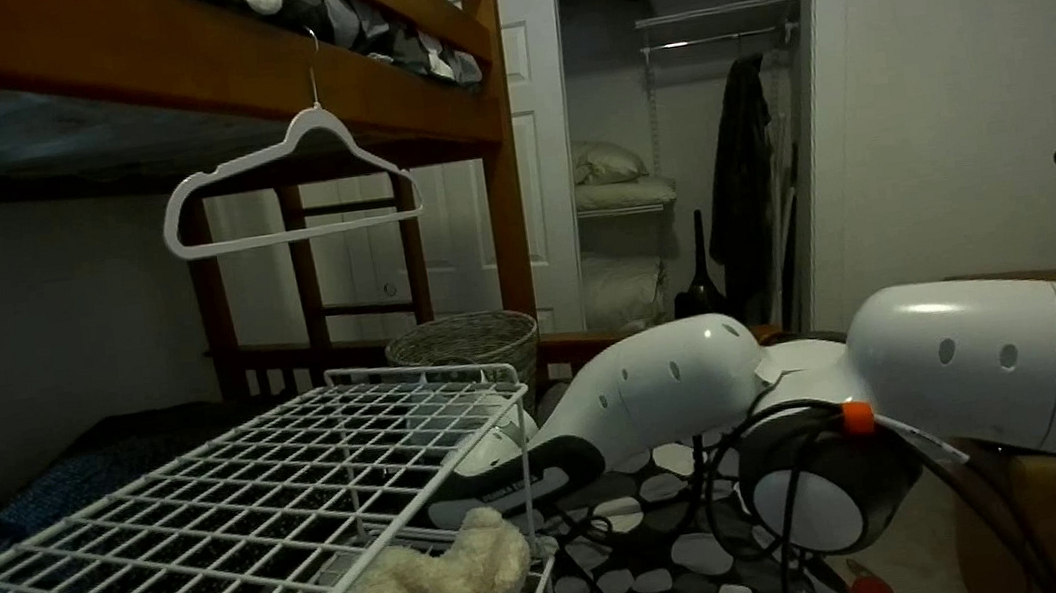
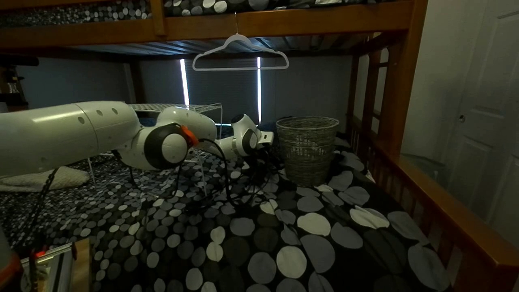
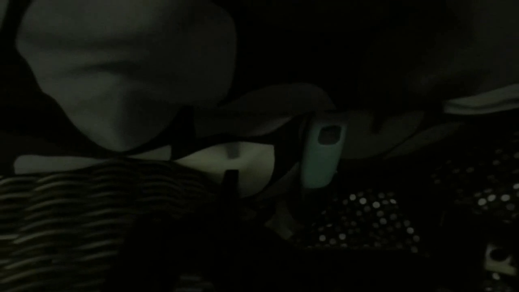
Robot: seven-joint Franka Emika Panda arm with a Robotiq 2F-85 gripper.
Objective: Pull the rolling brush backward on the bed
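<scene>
nearest, at the lower left of an exterior view, a silvery metal bar (image 2: pixel 61 267) lies beside a wooden strip (image 2: pixel 83 263). the bed (image 2: pixel 259 243), its black cover spotted grey and white, fills the lower frame. the white arm (image 2: pixel 109 125) extends from the left edge, its black cable (image 2: pixel 226 174) drooping onto the cover. near mid-frame is the gripper (image 2: pixel 258 162), dark against the bed, just left of a wicker basket (image 2: pixel 308 158) standing on the cover; whether it is wide or narrow i cannot tell. in the very dim wrist view, what looks like the rolling brush's teal handle (image 3: pixel 322 158) shows right of centre, the basket's weave at lower left. past the arm is a white wire rack (image 2: pixel 148 107); farthest, a dark covered window (image 2: pixel 223 81) edged with light.
</scene>
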